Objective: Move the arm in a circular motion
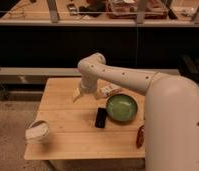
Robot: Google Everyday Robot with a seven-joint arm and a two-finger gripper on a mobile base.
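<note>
The arm [128,77] is a thick cream-white tube that comes in from the lower right, crosses above the wooden table [63,112] and bends at a rounded joint near the back edge. From that joint it drops to the gripper [77,94], which hangs over the table's back-left part. The gripper is left of the green bowl and up-left of the black object, and it touches neither.
A green bowl [121,107] sits right of centre with a flat black object [100,118] at its left side. A white packet [109,90] lies behind the bowl. A crumpled white cup [37,131] is at the front left corner and a red-brown item [140,136] at the front right. Dark shelving stands behind the table.
</note>
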